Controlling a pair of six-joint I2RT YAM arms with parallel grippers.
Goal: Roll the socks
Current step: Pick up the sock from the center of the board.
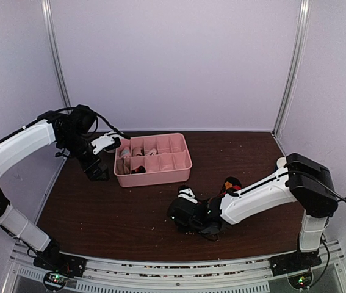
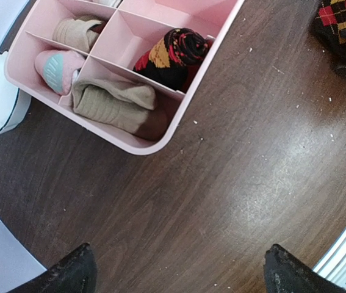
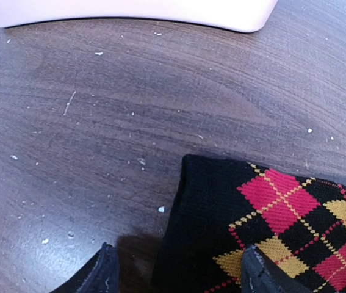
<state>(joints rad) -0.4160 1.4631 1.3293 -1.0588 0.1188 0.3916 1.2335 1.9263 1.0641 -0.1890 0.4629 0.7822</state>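
- While your left gripper point(image 2: 179, 274) hangs wide open over the table point(image 2: 240, 171), a rolled argyle sock point(image 2: 176, 55) sits in the pink tray point(image 2: 154, 146).
- Your right gripper point(image 3: 182, 274) has its jaws apart, straddling the edge of a flat argyle sock point(image 3: 270, 220).

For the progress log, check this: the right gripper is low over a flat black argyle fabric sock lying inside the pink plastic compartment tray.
Not inside. The flat black argyle fabric sock lies on the dark brown wooden table, outside the pink plastic compartment tray, as the right wrist view shows. The right gripper is low over it, as stated.
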